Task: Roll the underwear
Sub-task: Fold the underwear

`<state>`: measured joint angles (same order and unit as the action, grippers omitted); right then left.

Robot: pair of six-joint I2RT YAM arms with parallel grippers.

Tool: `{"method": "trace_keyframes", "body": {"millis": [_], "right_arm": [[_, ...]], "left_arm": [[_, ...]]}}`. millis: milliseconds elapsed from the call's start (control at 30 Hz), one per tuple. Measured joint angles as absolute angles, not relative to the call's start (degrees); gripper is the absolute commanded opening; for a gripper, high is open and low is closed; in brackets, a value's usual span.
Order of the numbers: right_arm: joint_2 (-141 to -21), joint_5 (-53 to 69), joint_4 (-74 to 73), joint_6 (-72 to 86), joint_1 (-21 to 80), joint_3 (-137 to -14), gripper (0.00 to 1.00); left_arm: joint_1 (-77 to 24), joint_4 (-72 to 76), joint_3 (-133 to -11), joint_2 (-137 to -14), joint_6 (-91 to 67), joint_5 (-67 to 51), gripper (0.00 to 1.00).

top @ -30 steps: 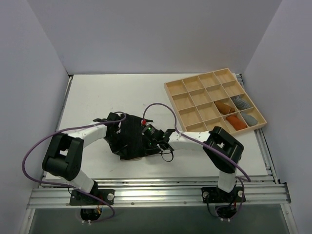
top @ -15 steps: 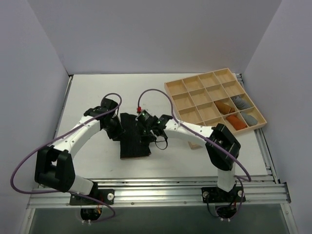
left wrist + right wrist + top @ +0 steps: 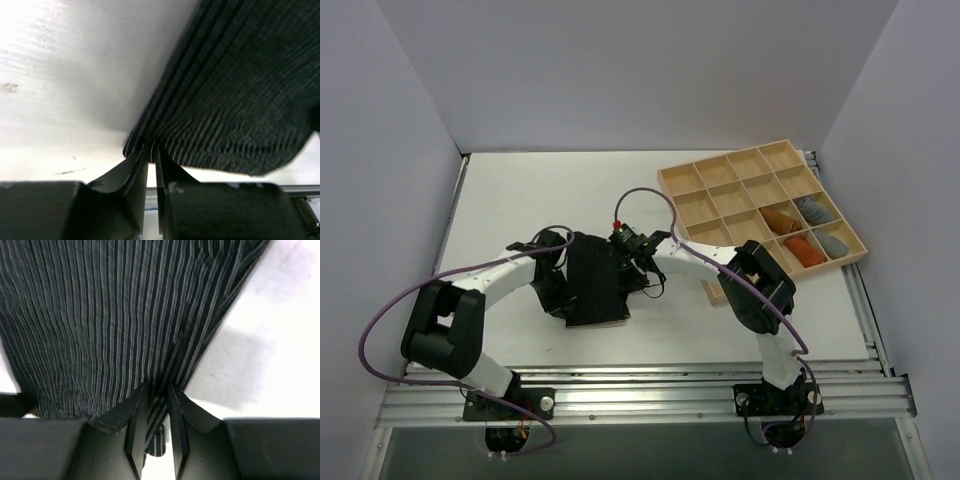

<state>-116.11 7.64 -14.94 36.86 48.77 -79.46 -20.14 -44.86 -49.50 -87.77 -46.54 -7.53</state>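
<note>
The underwear (image 3: 597, 285) is a black garment with thin pale stripes, held near the middle of the table between both arms. My left gripper (image 3: 558, 272) is shut on its left edge; in the left wrist view (image 3: 151, 150) the jaws pinch the striped cloth (image 3: 235, 100). My right gripper (image 3: 630, 262) is shut on its right edge; in the right wrist view (image 3: 156, 392) a fold of the cloth (image 3: 110, 315) sits between the fingers. The cloth lies on the table between the two grippers.
A wooden tray (image 3: 720, 170) with several compartments stands at the back right. It holds orange cloth rolls (image 3: 780, 218) and grey cloth rolls (image 3: 813, 208) in its right compartments. The metal rail (image 3: 640, 395) runs along the near edge.
My right gripper moved a little away from me, and the left ended about where it was. The left arm's elbow swung out and back. The cloth spreads about as wide between them as before.
</note>
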Motion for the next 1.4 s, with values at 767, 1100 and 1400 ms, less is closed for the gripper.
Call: {"method": "trace_keyframes", "body": {"millis": [767,1100,1400], "right_arm": [[-118.85,10.22,-16.60,32.05,37.08,-89.25,0.37],[-123.74,11.79,-15.31,31.44,37.32,-91.92,0.36],[-124.40,8.95,-15.53,33.06,37.30,-91.92,0.07]], "left_arm": [[-14.09,-50.98,-67.96,-98.70,-39.53,-3.86,0.38],[-10.41,-50.04,-80.97,-110.50,-33.89,-7.86,0.40],[-10.70,-46.68,-86.13,-118.13,-31.53,-13.98,0.34]]}}
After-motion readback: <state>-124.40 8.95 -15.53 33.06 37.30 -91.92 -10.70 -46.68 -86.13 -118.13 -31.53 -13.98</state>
